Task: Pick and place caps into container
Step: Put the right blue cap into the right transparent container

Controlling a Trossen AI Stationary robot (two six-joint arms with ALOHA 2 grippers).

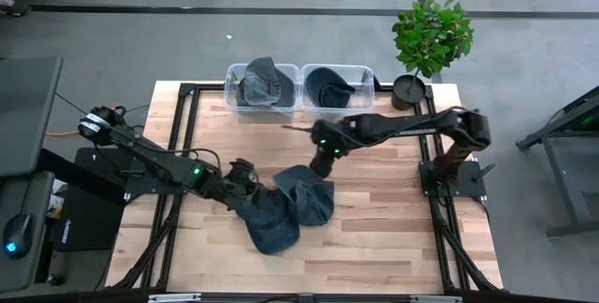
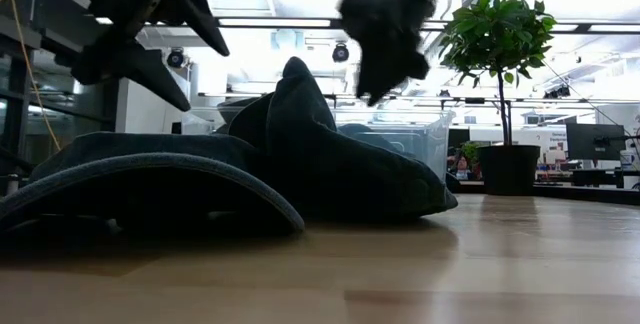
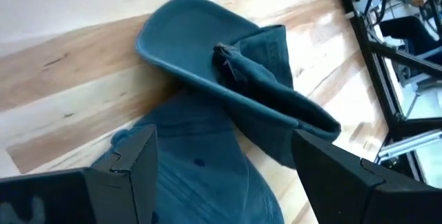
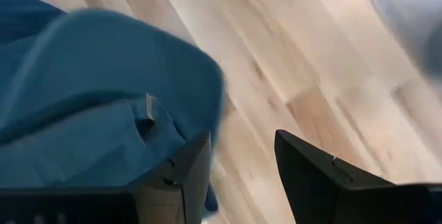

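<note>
Just beneath the left gripper [image 1: 241, 180], whose fingers stood wide and empty, two caps [image 1: 285, 211] lay overlapping on the tabletop [image 1: 393, 238], so I judged it should pinch one crown alone, while the half-open right gripper [image 1: 321, 165] hovered beside them.

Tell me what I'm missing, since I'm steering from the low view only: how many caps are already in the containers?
Observer: Two. The high view shows one binned cap in the left bin and another binned cap in the right bin.
Operator: How many are left on the table?
Observer: Two, overlapping near the middle: the front cap and the rear cap.
Operator: Is either arm holding one?
Observer: No. The wrist views show the left jaws and the right jaws open above the cloth, with nothing between them.
</note>
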